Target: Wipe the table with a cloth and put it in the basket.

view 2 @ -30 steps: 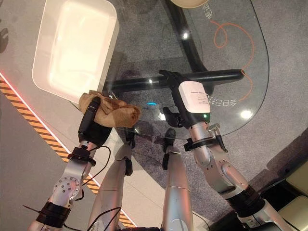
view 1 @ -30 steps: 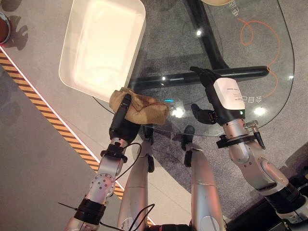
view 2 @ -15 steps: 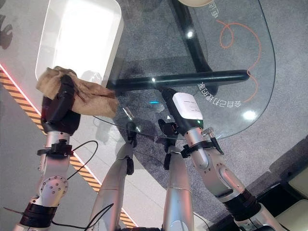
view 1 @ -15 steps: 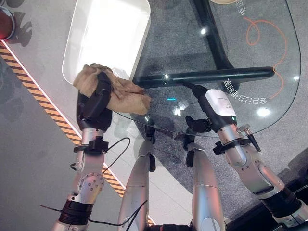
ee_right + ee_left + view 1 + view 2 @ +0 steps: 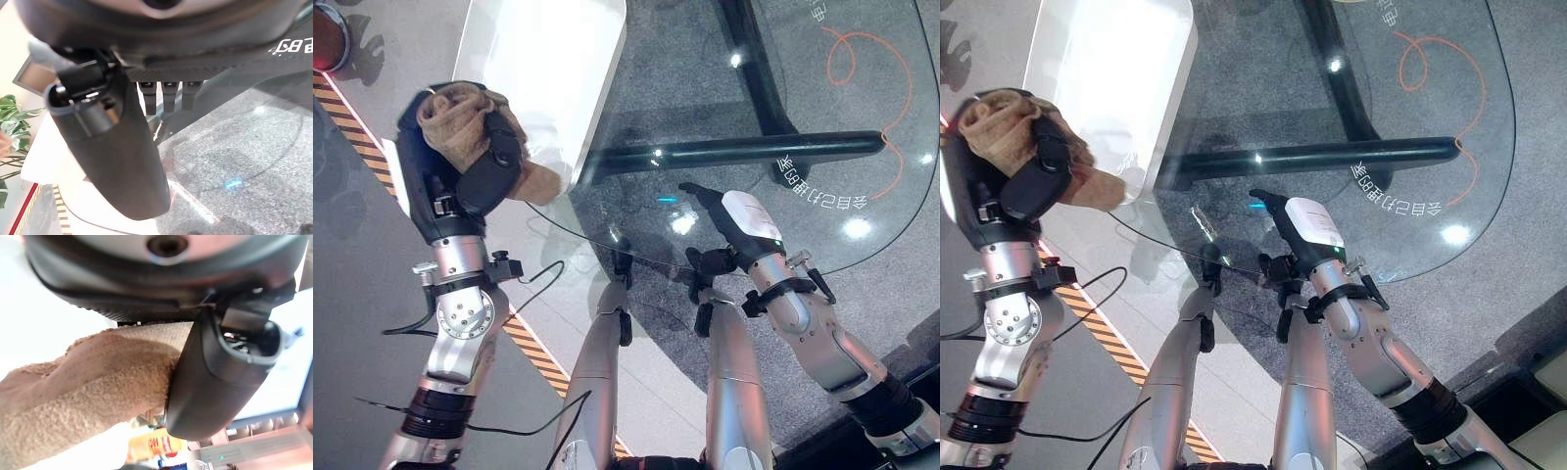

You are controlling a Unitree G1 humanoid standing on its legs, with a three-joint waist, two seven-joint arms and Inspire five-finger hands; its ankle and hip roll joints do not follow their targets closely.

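Left hand [image 5: 460, 171] is curled round the bunched tan cloth [image 5: 450, 122], raised beside the white basket [image 5: 558, 88], off the glass tabletop [image 5: 783, 117]. Right hand [image 5: 734, 220] hovers with fingers straight over the glass. Step: transfer to basket. Next: carry the cloth over the rim, release.

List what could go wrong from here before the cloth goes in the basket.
The cloth, bunched in the left hand, trails a loose end toward the glass table edge; it may snag there or slip out and fall outside the white basket. The right hand sits open over the glass, near the left arm's likely path.
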